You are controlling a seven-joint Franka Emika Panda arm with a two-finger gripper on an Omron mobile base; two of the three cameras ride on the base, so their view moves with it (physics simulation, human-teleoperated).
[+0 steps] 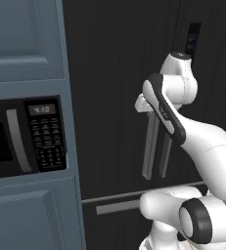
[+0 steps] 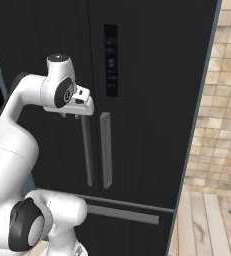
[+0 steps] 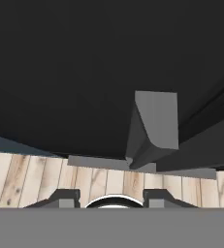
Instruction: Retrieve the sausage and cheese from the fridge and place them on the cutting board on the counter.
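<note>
The black fridge (image 1: 114, 73) (image 2: 152, 100) stands with both doors shut, so the sausage and cheese are hidden inside. Two grey bar handles hang side by side on it, the left handle (image 2: 87, 150) (image 1: 148, 146) and the right handle (image 2: 105, 150). My gripper (image 2: 77, 116) (image 1: 141, 105) sits at the top end of the left handle, pointing down. In the hand view one grey handle (image 3: 152, 126) runs away below, up and right of my gripper (image 3: 112, 196), whose fingertips stand apart with nothing between them. The cutting board and the counter are out of view.
A black built-in microwave (image 1: 21, 136) sits in blue-grey cabinets left of the fridge. The fridge's lower drawer has a flat grey handle (image 2: 122, 214) (image 1: 117, 206). A beige tiled wall (image 2: 222, 100) and wooden floor (image 2: 207, 225) lie to the right.
</note>
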